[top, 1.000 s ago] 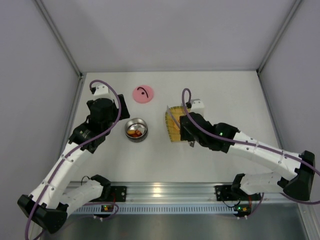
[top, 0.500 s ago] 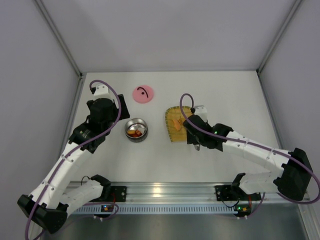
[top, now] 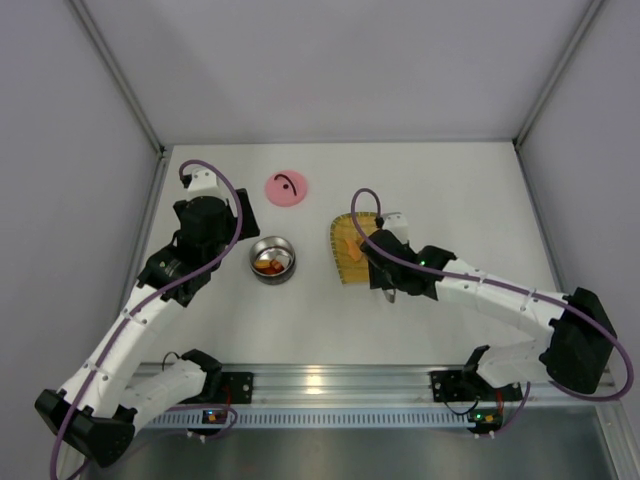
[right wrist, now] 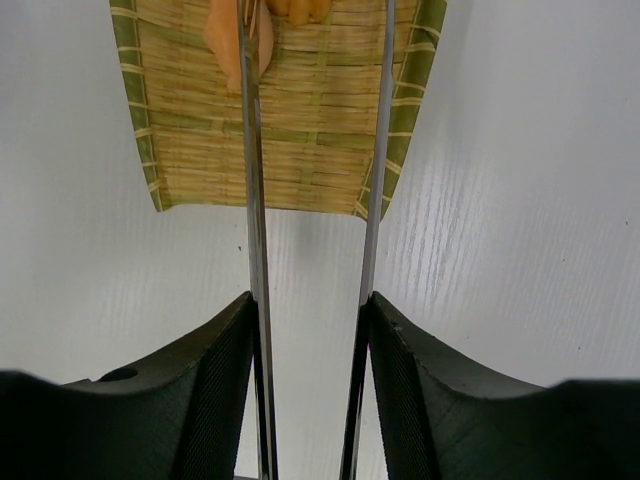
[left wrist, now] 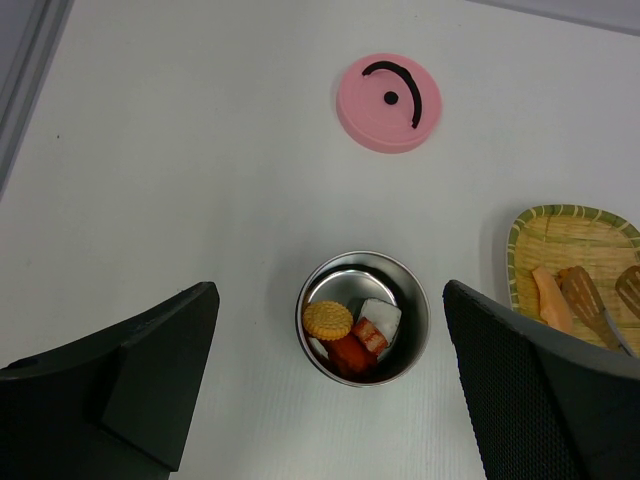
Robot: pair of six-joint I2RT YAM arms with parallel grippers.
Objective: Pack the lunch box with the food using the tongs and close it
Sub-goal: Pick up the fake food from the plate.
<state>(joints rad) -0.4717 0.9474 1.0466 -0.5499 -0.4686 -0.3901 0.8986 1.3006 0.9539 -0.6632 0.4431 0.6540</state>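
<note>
The lunch box, a small steel bowl, stands open on the table with a round cracker, a red piece and a white piece of food inside; in the top view the lunch box lies between the arms. Its pink lid lies flat farther back. My left gripper hangs open above the bowl, holding nothing. My right gripper is shut on the two thin arms of the tongs, which reach over the yellow woven tray. Their tips flank an orange food piece.
The woven tray sits right of the bowl, under the right wrist. The lid lies behind the bowl. Grey walls close the table at the back and on both sides.
My right wrist has come down toward the tray. Its jaws have squeezed the tongs slightly. The left arm has not moved.
</note>
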